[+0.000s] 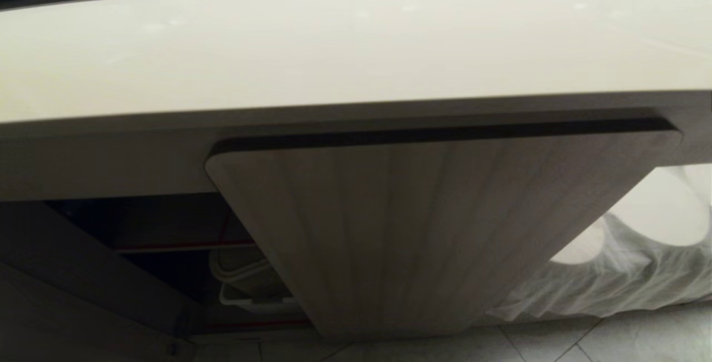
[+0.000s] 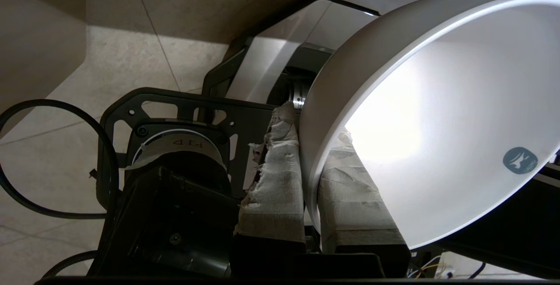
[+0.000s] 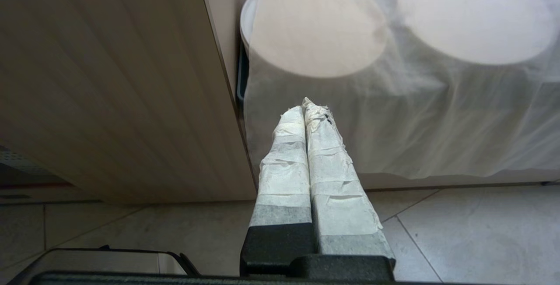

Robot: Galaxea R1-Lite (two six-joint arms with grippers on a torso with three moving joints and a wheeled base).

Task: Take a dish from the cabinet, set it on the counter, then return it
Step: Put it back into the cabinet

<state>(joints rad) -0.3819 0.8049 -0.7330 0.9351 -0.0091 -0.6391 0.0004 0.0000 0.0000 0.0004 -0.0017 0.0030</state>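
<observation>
The dish (image 2: 437,114) hung by its rim in the left tool (image 2: 306,162), clenched on it low beside the robot's base; the counter (image 1: 356,50) lay above. The right tool (image 3: 308,114) idled, pinched empty.

Pale stone floor tiles (image 1: 584,340) with thin dark grout lines spread beneath a thin white sheet (image 1: 623,284), which drapes over round white shapes just above the floor.

head view faces cabinet door (image 1: 434,228) closely; right wrist perhaps shares it.
</observation>
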